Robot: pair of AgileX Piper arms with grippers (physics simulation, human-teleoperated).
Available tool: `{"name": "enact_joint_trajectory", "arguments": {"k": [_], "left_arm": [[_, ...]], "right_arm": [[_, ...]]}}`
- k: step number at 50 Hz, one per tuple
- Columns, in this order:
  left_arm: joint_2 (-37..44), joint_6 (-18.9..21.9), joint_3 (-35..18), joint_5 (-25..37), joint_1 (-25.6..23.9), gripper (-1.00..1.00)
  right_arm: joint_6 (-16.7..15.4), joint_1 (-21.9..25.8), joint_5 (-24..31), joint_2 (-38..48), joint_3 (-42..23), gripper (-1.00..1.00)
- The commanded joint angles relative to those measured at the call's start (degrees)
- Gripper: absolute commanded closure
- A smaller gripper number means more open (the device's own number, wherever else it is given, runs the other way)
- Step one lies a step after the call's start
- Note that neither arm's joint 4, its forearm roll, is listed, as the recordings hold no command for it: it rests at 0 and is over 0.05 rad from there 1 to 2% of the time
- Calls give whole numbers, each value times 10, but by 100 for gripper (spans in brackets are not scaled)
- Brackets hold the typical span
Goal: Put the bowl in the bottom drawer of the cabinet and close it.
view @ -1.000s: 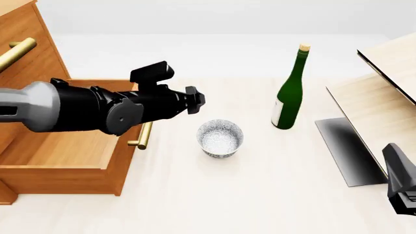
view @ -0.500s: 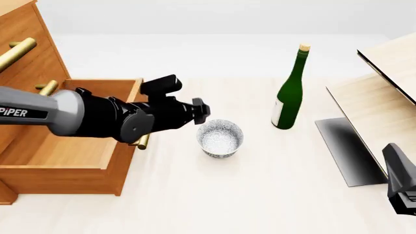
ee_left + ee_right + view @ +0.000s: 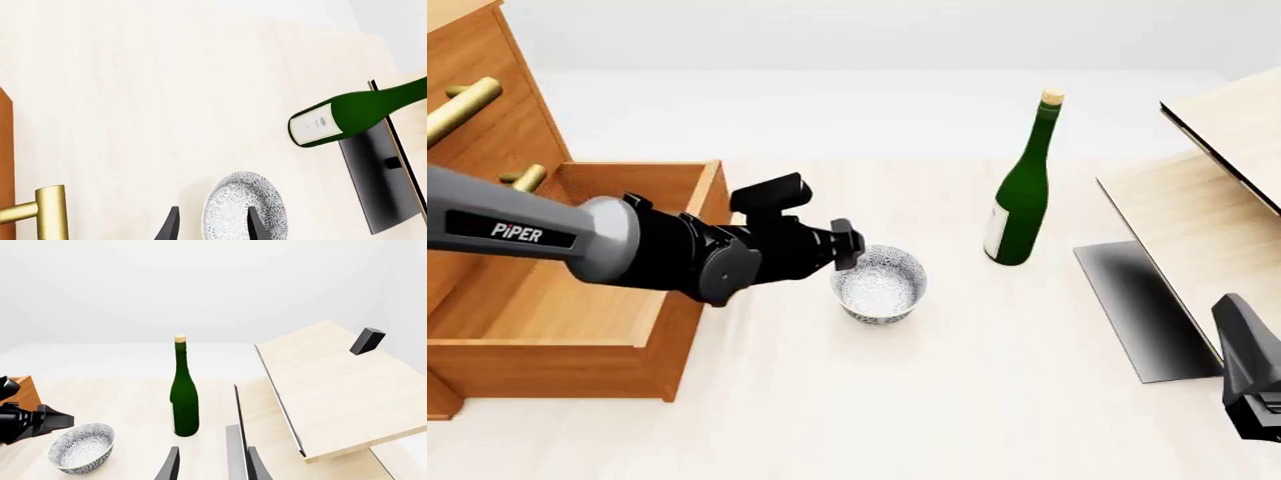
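Left gripper spread, one finger over the bowl rim (contact unclear), holding nothing. Right gripper likewise spread, empty.

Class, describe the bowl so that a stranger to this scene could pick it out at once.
Start at the big wooden cabinet on the left, whose bottom drawer is pulled open. Just right of that drawer, on the pale table, stands the bowl. It is low, round and white with grey-blue speckles, unlike the tall green bottle further right.
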Motion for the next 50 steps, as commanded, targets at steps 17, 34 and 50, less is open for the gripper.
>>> {"name": "enact_joint_trajectory", "arguments": {"k": [17,34,50], "left_arm": [[51,-24,-11,-15,-14,-100],[78,-19,-24,-10,-9,-100],[35,11,-5,-13,-17,100]], "right_arm": [[0,0,0,0,0,-100],[0,0,0,0,0,-100],[0,0,0,0,0,-100]]}}
